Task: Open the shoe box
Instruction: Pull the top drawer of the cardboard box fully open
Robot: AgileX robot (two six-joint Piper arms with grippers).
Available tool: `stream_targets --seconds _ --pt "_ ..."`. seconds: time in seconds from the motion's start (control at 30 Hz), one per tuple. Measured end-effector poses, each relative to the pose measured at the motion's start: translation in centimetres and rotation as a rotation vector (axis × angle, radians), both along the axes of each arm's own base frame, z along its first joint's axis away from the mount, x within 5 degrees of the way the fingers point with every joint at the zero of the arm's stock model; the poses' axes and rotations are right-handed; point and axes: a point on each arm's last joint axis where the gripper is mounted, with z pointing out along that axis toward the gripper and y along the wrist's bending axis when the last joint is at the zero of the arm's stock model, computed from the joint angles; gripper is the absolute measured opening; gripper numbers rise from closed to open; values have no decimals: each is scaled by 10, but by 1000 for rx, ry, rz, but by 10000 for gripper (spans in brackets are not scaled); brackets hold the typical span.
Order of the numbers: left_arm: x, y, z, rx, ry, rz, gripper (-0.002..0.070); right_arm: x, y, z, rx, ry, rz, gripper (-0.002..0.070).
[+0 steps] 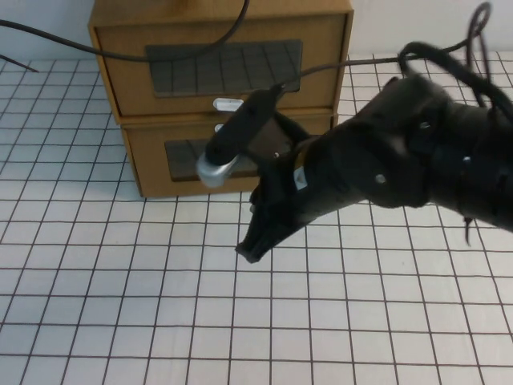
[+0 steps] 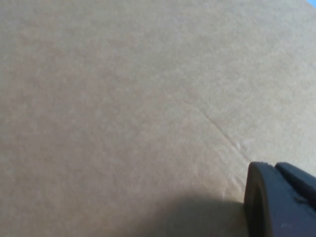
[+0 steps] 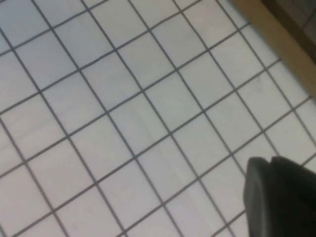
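The black right tool (image 1: 255,245), tips pressed together and empty, hangs low over the white gridded bench (image 1: 120,305), with the brown cardboard two-drawer shoe box (image 1: 224,88) just beyond it, drawers apparently shut, likely poised to reach a pull tab, while the left tool (image 2: 279,202) sits close against plain cardboard, its state impossible to tell.

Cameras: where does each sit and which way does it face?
High view: raised on robot's side, angled down at stacked shoe boxes and grid table; right gripper, shut, shows.
Left wrist view: close to bare cardboard; left gripper shows.
Right wrist view: looks down at grid table and box edge; right gripper shows.
Shared: high and right wrist share table and box.
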Motion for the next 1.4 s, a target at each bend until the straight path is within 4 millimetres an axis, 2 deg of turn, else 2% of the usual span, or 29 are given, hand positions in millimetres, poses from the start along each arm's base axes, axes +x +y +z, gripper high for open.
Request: stream_targets --seconds 0.17,0.27,0.4,0.5,0.97,1.27,1.4 --pt "0 0 0 0 4 -1 -2 8 21 -5 -110 -141 71 11" --pt "0 0 0 0 6 -2 -2 17 24 -5 -156 -238 99 93" --pt "-1 0 -1 2 11 -5 -2 26 29 -3 -183 -376 150 256" --pt "-1 0 -1 3 18 -8 -2 30 35 -2 -165 -460 185 305" --pt "-2 0 -1 4 20 -10 -2 55 59 -16 -271 -674 314 318" --pt "-2 0 -1 4 20 -10 -2 80 56 -21 -307 -706 291 319" --pt "-2 0 -1 4 20 -10 -2 90 53 -29 -331 -708 294 319"
